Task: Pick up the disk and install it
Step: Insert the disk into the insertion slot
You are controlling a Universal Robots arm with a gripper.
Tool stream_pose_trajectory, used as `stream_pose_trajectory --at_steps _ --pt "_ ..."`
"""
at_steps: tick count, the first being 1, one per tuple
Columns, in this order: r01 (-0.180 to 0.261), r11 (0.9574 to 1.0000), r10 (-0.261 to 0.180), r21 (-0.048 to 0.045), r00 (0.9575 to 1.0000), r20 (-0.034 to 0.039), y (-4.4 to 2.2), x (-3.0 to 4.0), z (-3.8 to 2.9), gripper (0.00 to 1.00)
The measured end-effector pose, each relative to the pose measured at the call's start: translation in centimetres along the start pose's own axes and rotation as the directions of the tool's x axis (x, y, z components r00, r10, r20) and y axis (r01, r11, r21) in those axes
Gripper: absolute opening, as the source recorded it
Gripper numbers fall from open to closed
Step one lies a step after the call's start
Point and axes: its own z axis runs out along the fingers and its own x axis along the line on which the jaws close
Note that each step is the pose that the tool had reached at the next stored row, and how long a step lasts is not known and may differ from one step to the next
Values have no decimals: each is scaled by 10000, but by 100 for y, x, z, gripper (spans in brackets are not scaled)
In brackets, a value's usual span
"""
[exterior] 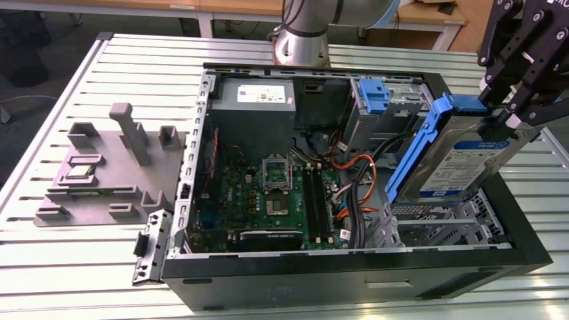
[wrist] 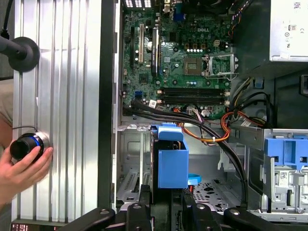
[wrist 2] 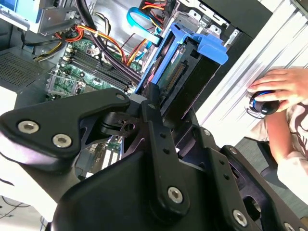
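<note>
**While the black gripper (exterior: 500,113) clamps it, the silver-grey, blue-framed disk (exterior: 458,167) hangs tilted**

Exterior view's left: grey fixture block (exterior: 98,180) on slatted table (exterior: 89,267). Centre: open black computer case (exterior: 356,273), green motherboard (exterior: 266,193) exposed. Right: disk above the case's right side, gripped at its top edge.

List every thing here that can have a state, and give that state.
disk, off the table, tilted, held over the open case, not seated.
tool, shut on the disk's upper end.
computer case, lying on its side, side panel off.
blue bracket, mounted inside the case.
hand, resting on a round knob.
</note>
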Motion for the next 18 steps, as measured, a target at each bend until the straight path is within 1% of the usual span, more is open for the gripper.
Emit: stream_pose_trajectory --at_steps 9,10,15,18 --pt "3 10000 -3 0 10000 6 -1 0 1 35" --pt "10 10000 -10 1 10000 18 0 1 2 35" --pt "69 10000 -69 3 9999 127 -1 4 15 35" --pt "79 10000 -79 3 9999 132 -5 21 27 35"
